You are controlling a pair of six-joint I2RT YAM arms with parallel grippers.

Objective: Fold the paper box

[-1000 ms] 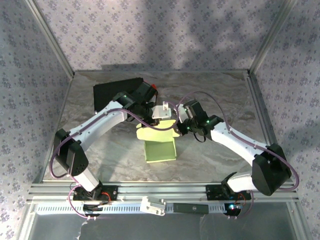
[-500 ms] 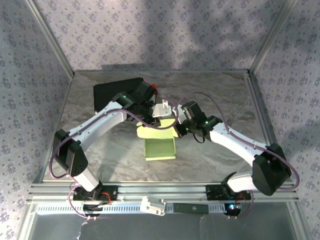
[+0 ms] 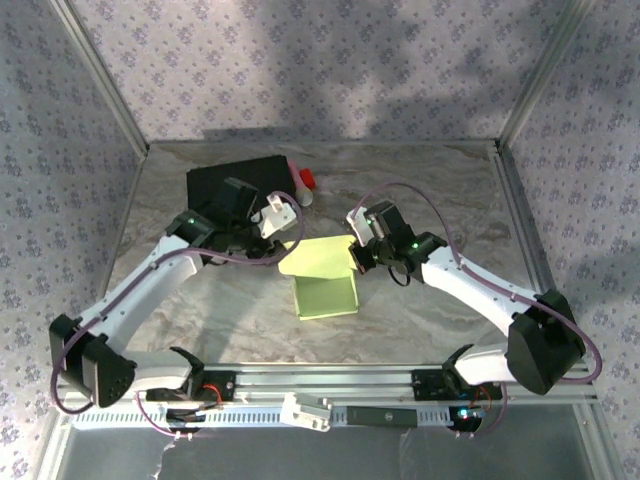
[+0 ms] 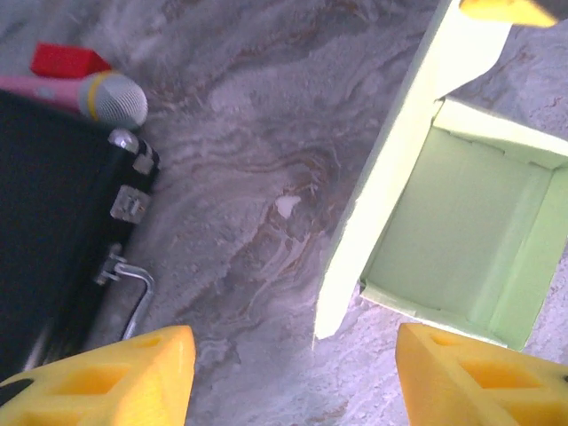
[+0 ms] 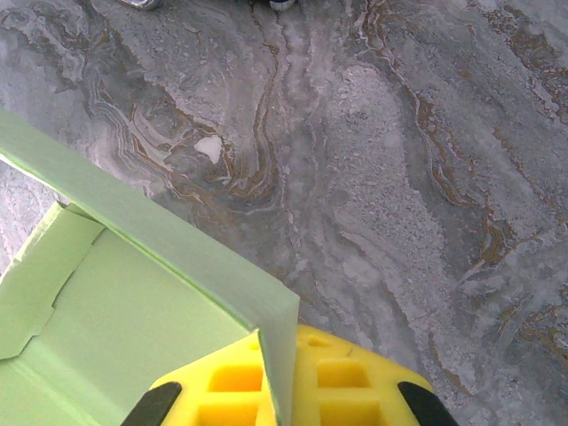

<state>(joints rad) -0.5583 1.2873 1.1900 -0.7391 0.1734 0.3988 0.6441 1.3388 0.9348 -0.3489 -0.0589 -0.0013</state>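
Left gripper (image 4: 293, 344): it's letting go and backing off toward the upper left of the top view, ending up next to the black case (image 3: 225, 185). A second ago it was pinched shut over the top of the paper box (image 3: 327, 292). Now its yellow fingers (image 4: 133, 368) are standing apart with nothing but table (image 4: 266, 177) between them.
Right gripper (image 5: 282, 383): it's staying put, clamped on the edge of the lid flap (image 5: 160, 257), with the green card running straight between its yellow pads.
Where the paper box is: it's sitting mid-table, just below the centre of the top view, and it has hardly shifted. The body is formed, the lid flap is standing lifted at the far side, and the inside is showing open to the left wrist camera.
What that means: this looks like a hand-over. The right one alone is now controlling the lid, and I'd say the closing fold isn't done yet.
Count: one paper box, one black case, one pink toy microphone with a red piece by it lying just beside the case, and two arms with two grippers.
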